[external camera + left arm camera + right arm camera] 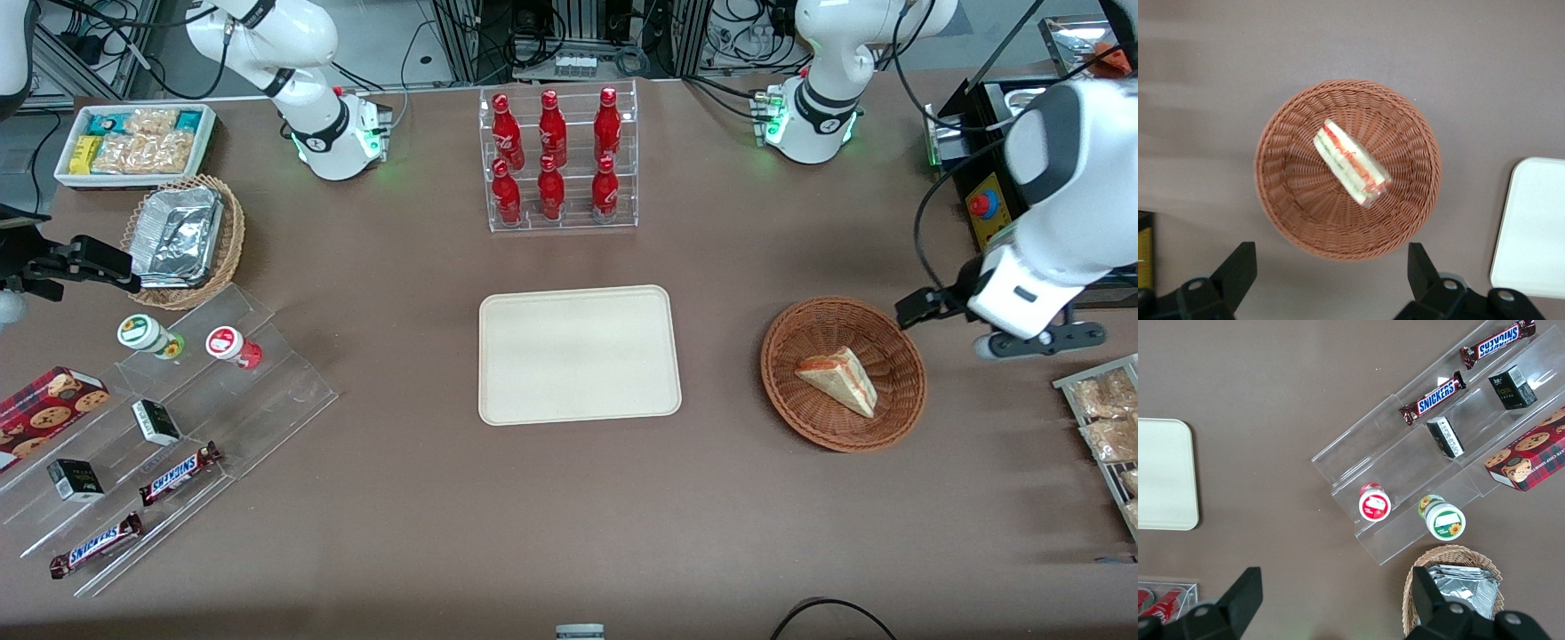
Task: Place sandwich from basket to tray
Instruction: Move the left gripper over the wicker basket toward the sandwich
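The sandwich (840,380) (1350,167), a pale wedge with red and green filling, lies in the round reddish-brown wicker basket (782,356) (1291,220). The cream tray (578,356) (1535,227) (1165,473) lies flat at the table's middle, beside the basket toward the parked arm's end, with nothing on it. My left gripper (987,324) (1330,257) hangs above the table just off the basket's rim, toward the working arm's end. It is open wide with nothing between its fingers, and it touches neither basket nor sandwich.
A clear rack of red bottles (558,160) stands farther from the front camera than the tray. A wire rack of bagged snacks (1107,427) and a box with a red button (982,204) sit at the working arm's end. Acrylic steps with candy bars (206,456) lie toward the parked arm's end.
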`<state>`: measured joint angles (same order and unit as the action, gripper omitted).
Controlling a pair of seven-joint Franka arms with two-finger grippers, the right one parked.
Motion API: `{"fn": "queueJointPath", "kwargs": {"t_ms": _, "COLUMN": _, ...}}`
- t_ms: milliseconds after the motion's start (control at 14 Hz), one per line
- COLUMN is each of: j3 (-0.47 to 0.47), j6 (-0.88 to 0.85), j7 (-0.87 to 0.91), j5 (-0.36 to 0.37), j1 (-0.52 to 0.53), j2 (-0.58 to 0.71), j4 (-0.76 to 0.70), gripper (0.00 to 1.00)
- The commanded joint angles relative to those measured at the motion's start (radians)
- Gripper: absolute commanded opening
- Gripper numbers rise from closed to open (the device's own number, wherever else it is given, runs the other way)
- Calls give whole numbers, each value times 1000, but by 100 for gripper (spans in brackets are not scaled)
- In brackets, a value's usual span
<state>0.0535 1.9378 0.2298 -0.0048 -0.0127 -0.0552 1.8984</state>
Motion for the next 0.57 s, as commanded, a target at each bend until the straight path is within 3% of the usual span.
{"fn": "queueJointPath", "kwargs": {"t_ms": 0, "j3": 8, "j6": 125, "j7": 119, "j5": 0, "j1": -9, "j2": 15, "j4": 102, "gripper": 100}}
{"fn": "queueJointPath", "kwargs": {"t_ms": 286, "j3": 16, "j6": 383, "j7": 305, "j5": -6, "j1": -16, "j2": 6, "j4": 256, "gripper": 100}}
{"fn": "queueJointPath", "kwargs": {"t_ms": 500, "j3": 16, "j6": 463, "j7": 417, "j5": -6, "j1": -29, "j2": -41, "j4": 284, "gripper": 100}}
